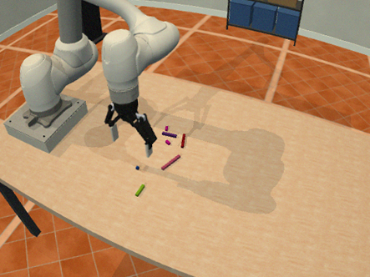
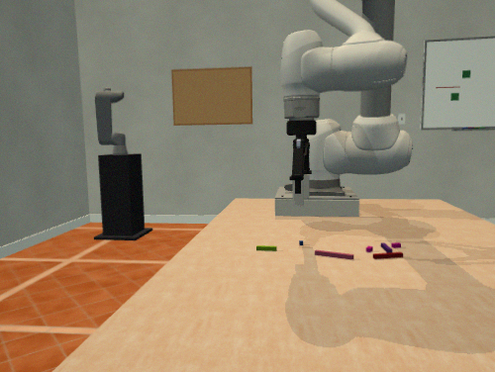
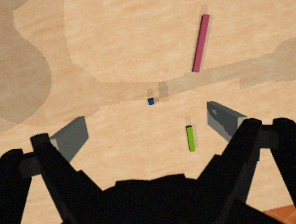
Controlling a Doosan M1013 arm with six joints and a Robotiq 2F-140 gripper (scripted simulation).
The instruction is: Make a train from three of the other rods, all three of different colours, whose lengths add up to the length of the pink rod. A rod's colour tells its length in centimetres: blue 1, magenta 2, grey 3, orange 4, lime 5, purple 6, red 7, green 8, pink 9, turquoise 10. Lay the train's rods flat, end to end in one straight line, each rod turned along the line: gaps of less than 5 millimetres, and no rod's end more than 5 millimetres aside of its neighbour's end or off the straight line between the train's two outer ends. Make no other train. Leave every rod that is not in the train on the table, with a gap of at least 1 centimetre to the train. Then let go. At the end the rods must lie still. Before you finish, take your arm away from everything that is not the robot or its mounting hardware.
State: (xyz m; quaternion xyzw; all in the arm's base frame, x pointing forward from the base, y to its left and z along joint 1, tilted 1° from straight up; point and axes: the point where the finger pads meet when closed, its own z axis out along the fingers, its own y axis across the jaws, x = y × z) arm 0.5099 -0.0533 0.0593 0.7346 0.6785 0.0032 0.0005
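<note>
The pink rod [image 1: 170,162] [image 2: 334,254] [image 3: 201,43] lies flat near the group. The small blue rod [image 1: 137,167] [image 2: 301,242] [image 3: 150,101] lies alone on the table. The lime rod [image 1: 140,191] [image 2: 266,248] [image 3: 190,138] lies apart, nearer the table's front edge in the top view. The purple rod [image 1: 169,134] [image 2: 386,247] lies between one magenta rod [image 1: 166,128] [image 2: 396,244] and another magenta rod [image 1: 168,142] [image 2: 369,248]. The red rod [image 1: 183,140] [image 2: 388,255] lies beside them, turned differently. My gripper [image 1: 132,142] [image 2: 302,192] [image 3: 146,120] is wide open and empty, above the table.
The robot's base block [image 1: 46,125] [image 2: 317,207] stands at the far end of the table [image 1: 319,228] [image 2: 198,317]. The arm's shadow falls across the table near the rods. A shelf [image 1: 270,4] stands on the floor beyond the table.
</note>
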